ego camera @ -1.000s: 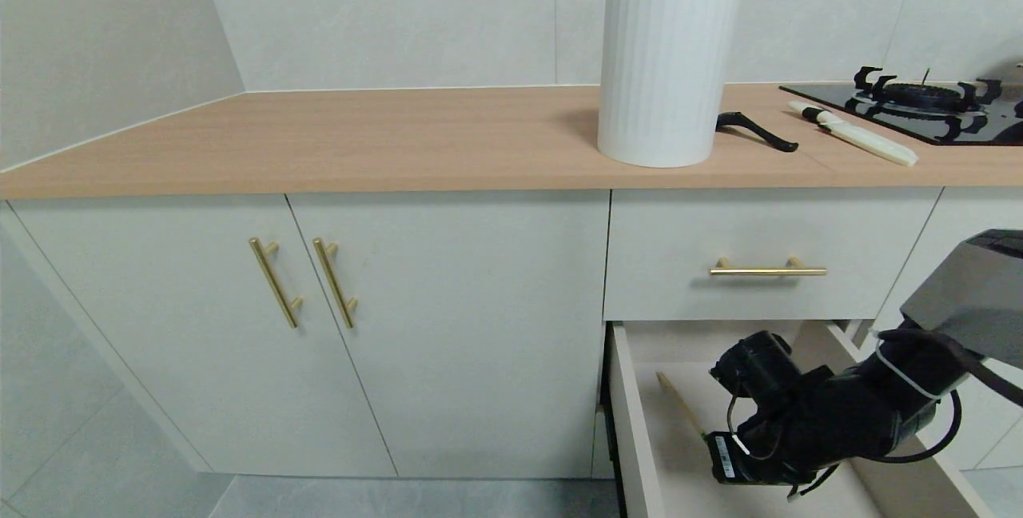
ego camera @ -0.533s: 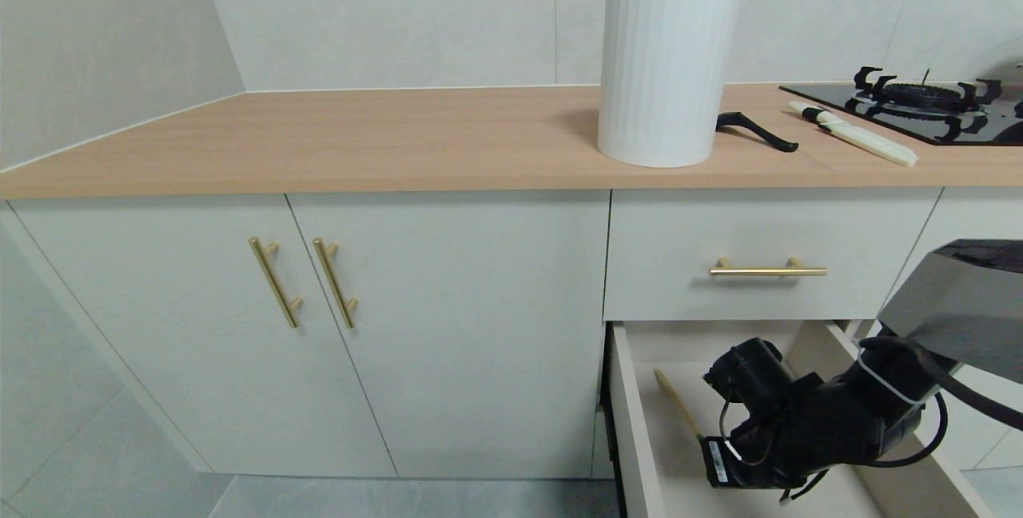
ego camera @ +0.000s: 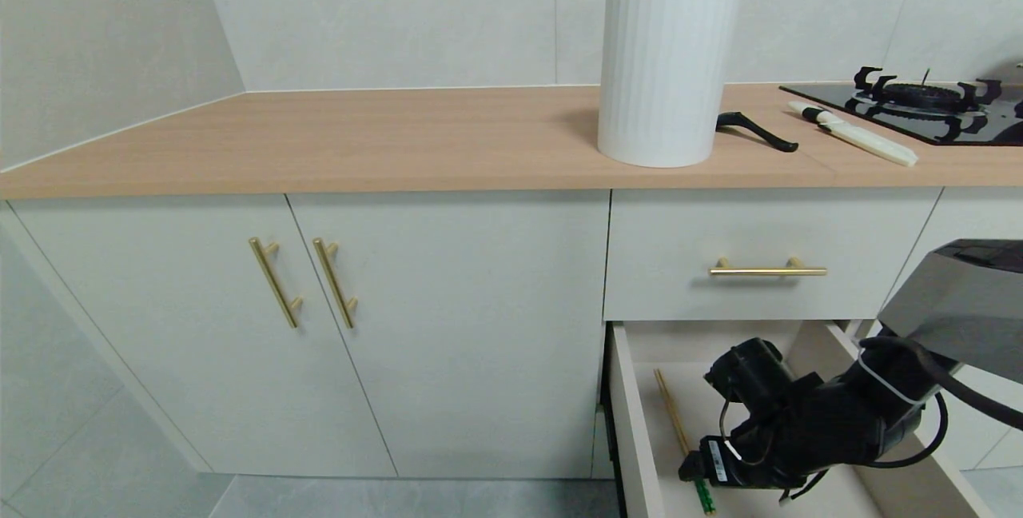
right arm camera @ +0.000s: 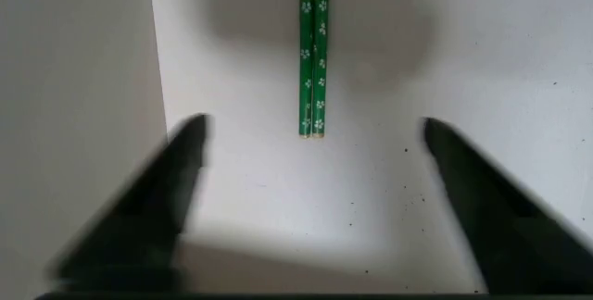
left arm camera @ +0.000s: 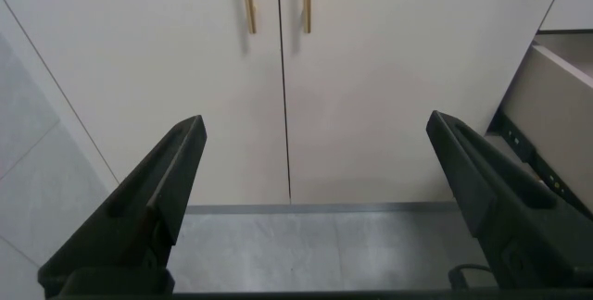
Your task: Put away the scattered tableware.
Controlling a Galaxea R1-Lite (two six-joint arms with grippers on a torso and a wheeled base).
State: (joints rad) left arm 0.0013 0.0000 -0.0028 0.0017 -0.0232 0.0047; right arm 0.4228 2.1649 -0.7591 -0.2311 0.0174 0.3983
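Chopsticks lay as a pair, side by side and touching, on the floor of the pulled-out lower drawer, close along its left wall. Their green, flower-patterned ends pointed toward the near side, and the bare wooden ends pointed toward the back. The right gripper hung just above those green ends with its fingers spread wide, one to each side, and it held nothing.

Further left, the left gripper sat low in front of the double cabinet doors, also spread wide and empty.

Above the open drawer was a shut drawer with a brass bar handle. On the wooden countertop stood a tall white ribbed container. A black curved handle showed just to its right, with its other end hidden behind the container. Right again lay a white knife with a black band, near the edge of the black gas hob at the far right.
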